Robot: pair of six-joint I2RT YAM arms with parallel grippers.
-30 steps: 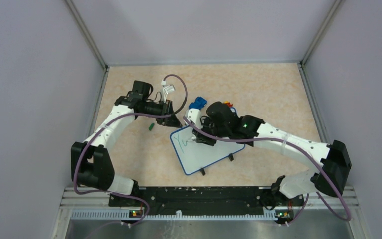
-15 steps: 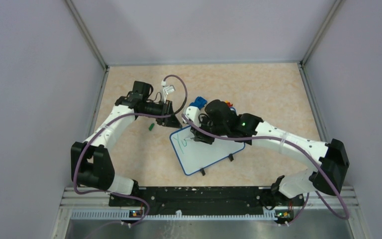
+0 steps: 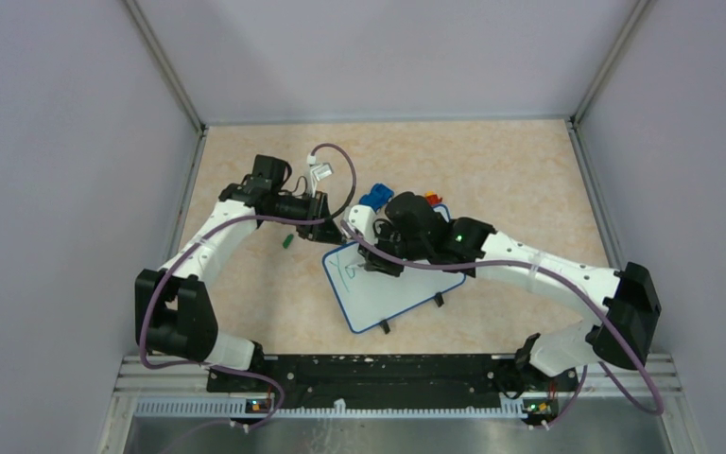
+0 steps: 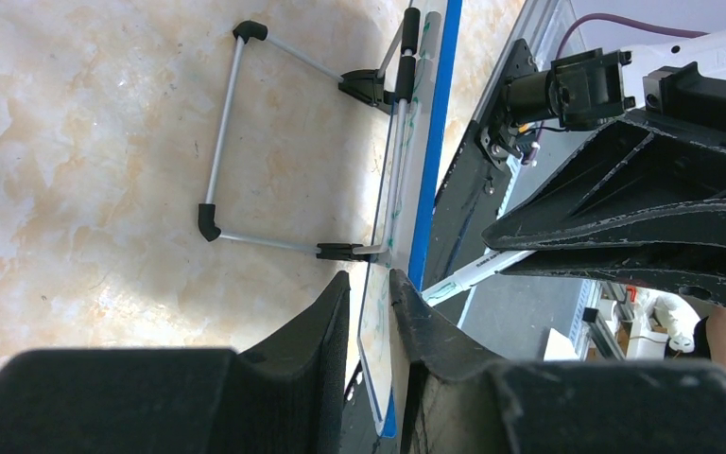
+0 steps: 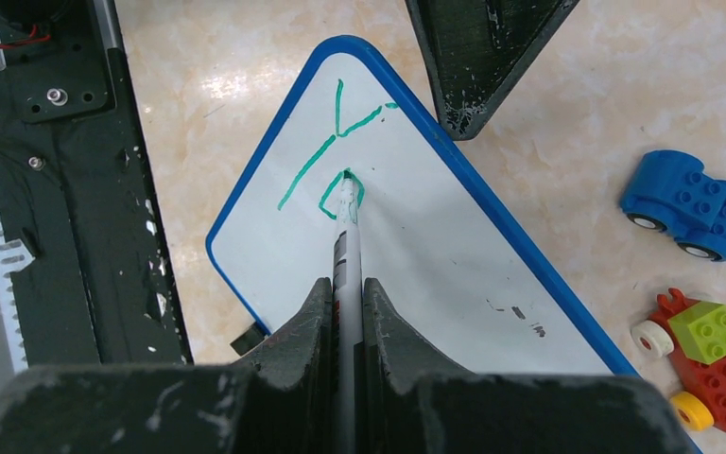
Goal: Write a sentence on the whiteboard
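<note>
At mid-table, we have the blue-rimmed whiteboard [image 3: 392, 293] under both arms.
Our left gripper [image 4: 369, 284] is empty near its 10 o'clock corner; our right gripper [image 5: 347, 284] clamps a marker [image 5: 347, 236], tip touching the green sentence [image 5: 338, 130], which reads "Yo".

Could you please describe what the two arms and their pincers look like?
The left arm and right arm share white links with black joints, each trailed by a purple cable. A green light glows near the right wrist. The left pincer and right pincer are black, wedge-shaped, scuffed with pale flecks.
</note>
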